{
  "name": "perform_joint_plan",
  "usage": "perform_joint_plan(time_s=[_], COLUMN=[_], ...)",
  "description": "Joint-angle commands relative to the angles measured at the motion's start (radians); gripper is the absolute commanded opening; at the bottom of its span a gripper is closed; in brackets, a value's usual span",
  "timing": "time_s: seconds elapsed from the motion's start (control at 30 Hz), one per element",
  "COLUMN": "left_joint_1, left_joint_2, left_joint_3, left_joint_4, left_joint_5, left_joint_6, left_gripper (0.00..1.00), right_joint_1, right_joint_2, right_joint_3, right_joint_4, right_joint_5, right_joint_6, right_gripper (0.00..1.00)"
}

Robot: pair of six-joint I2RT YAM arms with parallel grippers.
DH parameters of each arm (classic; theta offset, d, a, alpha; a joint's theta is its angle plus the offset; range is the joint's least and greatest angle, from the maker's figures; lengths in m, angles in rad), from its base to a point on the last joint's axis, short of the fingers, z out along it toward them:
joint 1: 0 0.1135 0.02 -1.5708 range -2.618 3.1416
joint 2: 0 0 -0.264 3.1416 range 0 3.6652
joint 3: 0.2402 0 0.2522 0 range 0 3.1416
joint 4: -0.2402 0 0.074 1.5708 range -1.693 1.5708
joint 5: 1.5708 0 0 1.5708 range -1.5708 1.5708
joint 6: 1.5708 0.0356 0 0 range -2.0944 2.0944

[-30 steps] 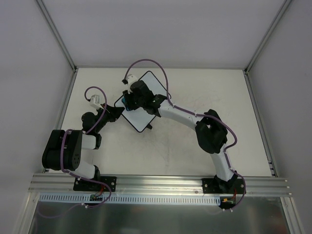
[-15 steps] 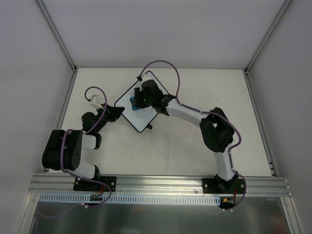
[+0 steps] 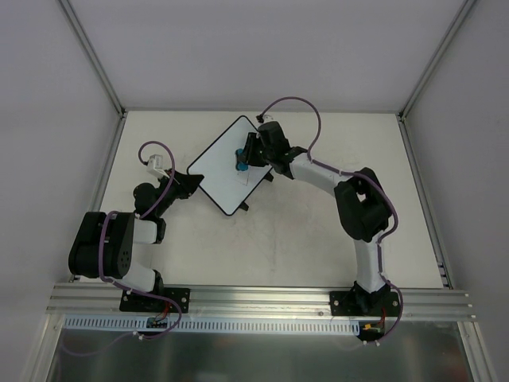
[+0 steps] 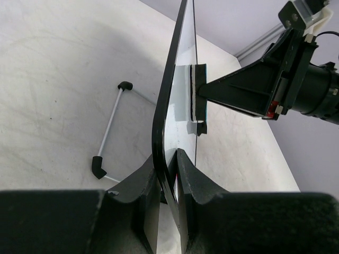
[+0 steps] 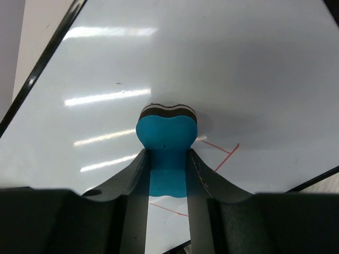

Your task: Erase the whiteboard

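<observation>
On the table (image 3: 318, 239): the whiteboard (image 3: 216, 177) sat left of centre, toward the far edge, turned like a diamond in the top view.
Left gripper (image 3: 191, 181): was closed tight on the whiteboard's left corner, with one finger on each face of the black rim, as the left wrist view showed.
Right gripper (image 3: 245, 159): was narrowed onto a blue eraser (image 3: 238, 158), its fingers pinching the block's sides inward.
Eraser contact: the dark felt face was pressed flat against the white surface, in the board's right part.
Marks: thin red lines (image 5: 220, 151) showed on the board just beside the eraser; the surface beyond it looked clean and glossy.
Rod: a thin white rod with black ends (image 4: 111, 127) stood out on the board's back side in the left wrist view; whether it touched the board could not be told.
</observation>
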Motion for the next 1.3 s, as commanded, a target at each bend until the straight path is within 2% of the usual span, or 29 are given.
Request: perform_joint_plan(time_s=[0.0,0.47,0.67,0.8,1.27], left_joint_1=[0.005,0.005,0.005,0.005,0.027], left_joint_2=[-0.034,-0.034,-0.036,-0.033,0.024], left_joint_3=[-0.003,-0.004,-0.007,-0.006,-0.006], left_joint_4=[0.186,0.185,0.186,0.185,0.221], left_joint_5=[0.02,0.017,0.017,0.017,0.012], left_joint_6=[0.067,0.067,0.067,0.067,0.05], left_gripper=[0.0,0.0,0.0,0.0,0.0], right_joint_1=[-0.051,-0.14,-0.151,-0.14,-0.001], right_joint_2=[0.086,0.08,0.078,0.063,0.015], right_joint_3=[-0.05,-0.135,-0.155,-0.182,-0.198], right_joint_4=[-0.063,-0.054,0.011,0.063,0.057], right_joint_5=[0.009,-0.026,-0.057,-0.074,-0.03], right_joint_6=[0.038,0.121,0.141,0.14,0.047], right_gripper=[0.0,0.0,0.0,0.0,0.0])
